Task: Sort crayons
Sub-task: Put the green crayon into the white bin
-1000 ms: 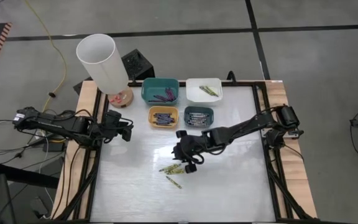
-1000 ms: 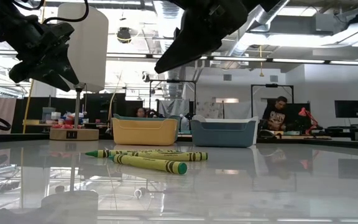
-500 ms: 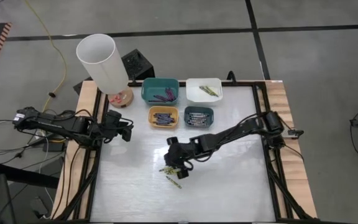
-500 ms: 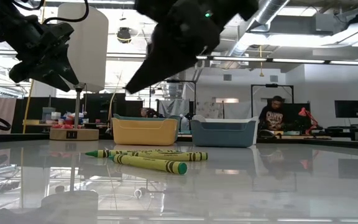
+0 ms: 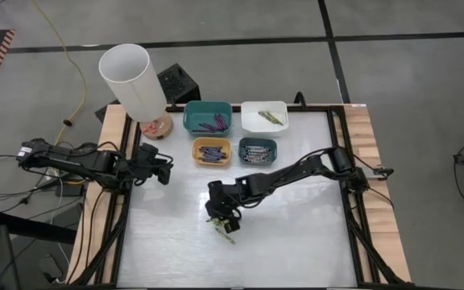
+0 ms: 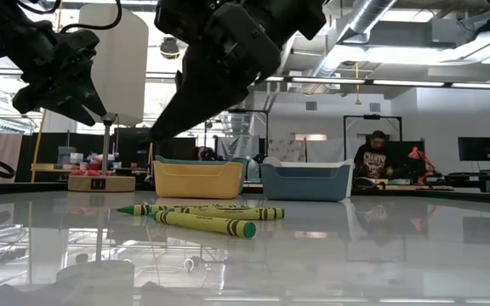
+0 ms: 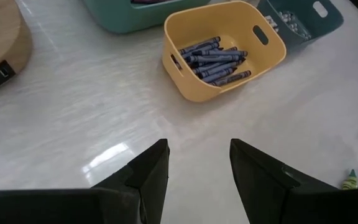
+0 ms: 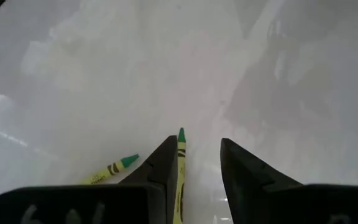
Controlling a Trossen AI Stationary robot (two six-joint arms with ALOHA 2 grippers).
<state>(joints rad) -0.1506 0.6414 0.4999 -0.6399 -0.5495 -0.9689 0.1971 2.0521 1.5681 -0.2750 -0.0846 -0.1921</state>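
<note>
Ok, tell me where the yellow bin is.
In the high view the yellow bin sits toward the table's far edge, left of the small blue bin and just in front of the teal bin; it holds blue crayons.

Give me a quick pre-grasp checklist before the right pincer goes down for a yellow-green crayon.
1. Right pincer open, nothing between the fingers: ok.
2. Right pincer above the loose yellow-green crayons, not touching the table: ok.
3. One crayon lined up in the gap: not ok, it lies along one finger.
4. Second crayon clear of the fingers: ok.
5. White bin already holds yellow-green crayons, path open: ok.
6. Left pincer open, parked at the table's left edge, out of the way: ok.
</note>
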